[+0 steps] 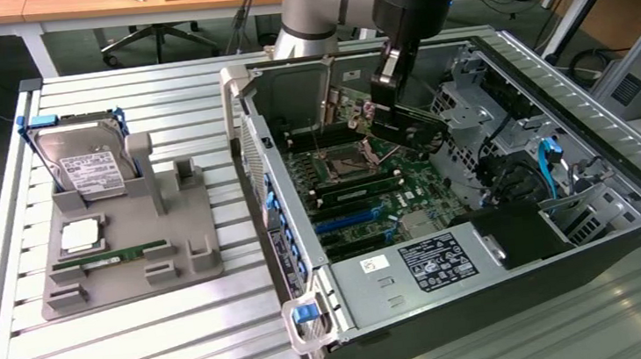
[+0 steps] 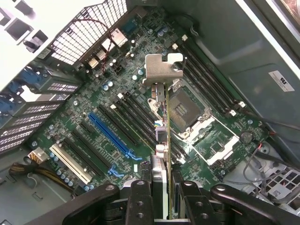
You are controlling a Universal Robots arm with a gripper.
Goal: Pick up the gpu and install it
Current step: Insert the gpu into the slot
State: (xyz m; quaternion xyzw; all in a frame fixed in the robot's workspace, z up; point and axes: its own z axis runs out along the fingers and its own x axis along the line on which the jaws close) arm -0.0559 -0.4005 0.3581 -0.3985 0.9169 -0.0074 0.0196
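Our gripper (image 2: 164,199) is partly closed on the gpu (image 2: 161,133), holding it edge-on above the motherboard (image 2: 136,70) inside the open case (image 1: 599,144). Long black slots (image 2: 131,112) lie beneath it, flanked by a blue slot (image 2: 110,133) and the bare processor socket (image 2: 185,105). Farther off, a hard drive (image 1: 83,163) and memory stick (image 1: 110,255) sit in a grey holder (image 1: 191,236).

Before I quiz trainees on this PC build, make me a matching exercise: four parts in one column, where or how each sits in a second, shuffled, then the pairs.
Parts:
1. gpu
2. hard drive
3. memory stick
4. blue slot

Places:
A. lying flat on the grey fixture
B. empty, on the motherboard
C. clamped in the gripper, over the motherboard inside the case
D. propped up in a blue-edged holder, outside the case

Pairs: 1-C, 2-D, 3-A, 4-B
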